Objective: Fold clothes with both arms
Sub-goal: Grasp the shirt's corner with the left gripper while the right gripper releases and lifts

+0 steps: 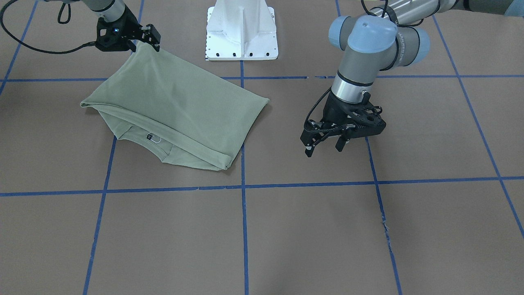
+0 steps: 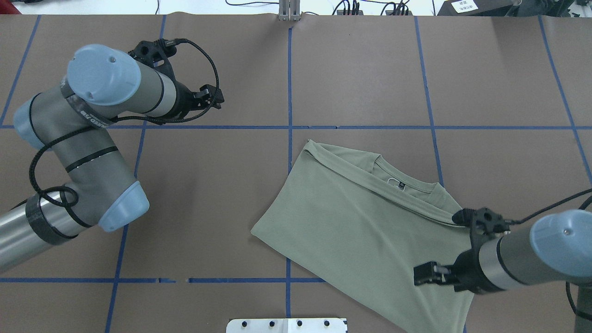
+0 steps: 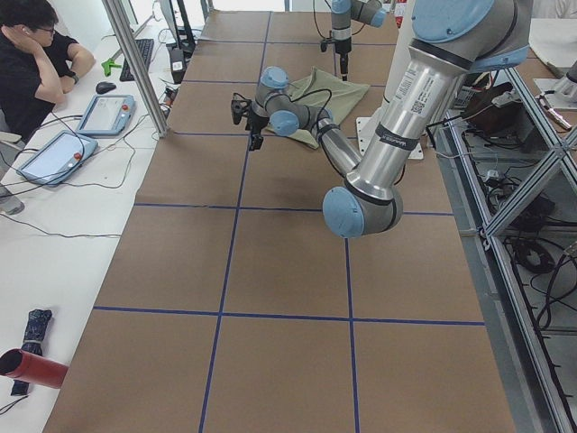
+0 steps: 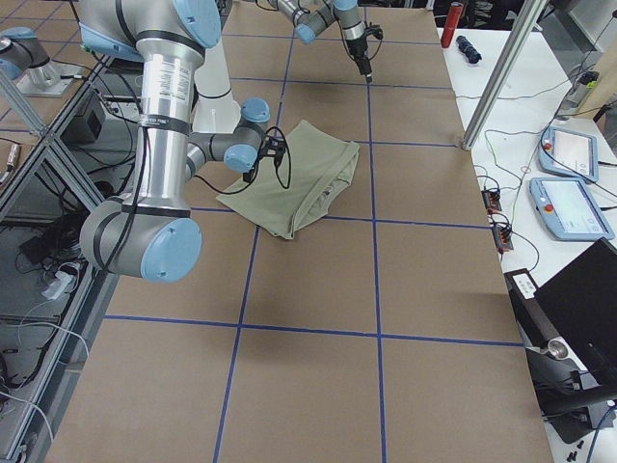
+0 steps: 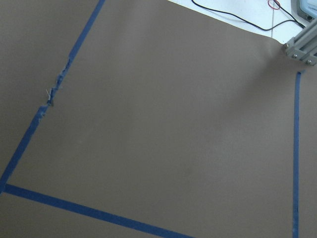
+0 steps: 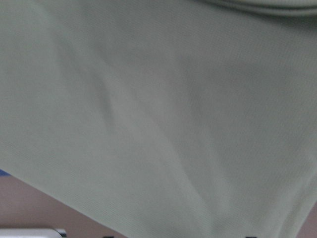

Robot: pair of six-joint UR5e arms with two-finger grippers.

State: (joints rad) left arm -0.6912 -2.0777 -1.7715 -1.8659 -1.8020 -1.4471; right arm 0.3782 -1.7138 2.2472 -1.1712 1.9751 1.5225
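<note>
The sage-green shirt (image 1: 176,106) lies folded on the brown table, on my right side, neck and white label loop (image 1: 154,139) toward the operators' edge. It also shows in the overhead view (image 2: 351,222) and fills the right wrist view (image 6: 158,119). My right gripper (image 1: 148,40) is opening above the shirt's corner nearest the robot; in the overhead view it (image 2: 423,274) sits over that edge. My left gripper (image 1: 323,149) is open and empty, hovering above bare table well apart from the shirt; the overhead view shows it too (image 2: 215,97).
The white pedestal base (image 1: 241,32) stands at the robot's edge between the arms. Blue tape lines (image 1: 243,186) grid the table. In the exterior left view an operator (image 3: 32,54) sits beside the table with tablets (image 3: 104,113) and a metal post (image 3: 135,63).
</note>
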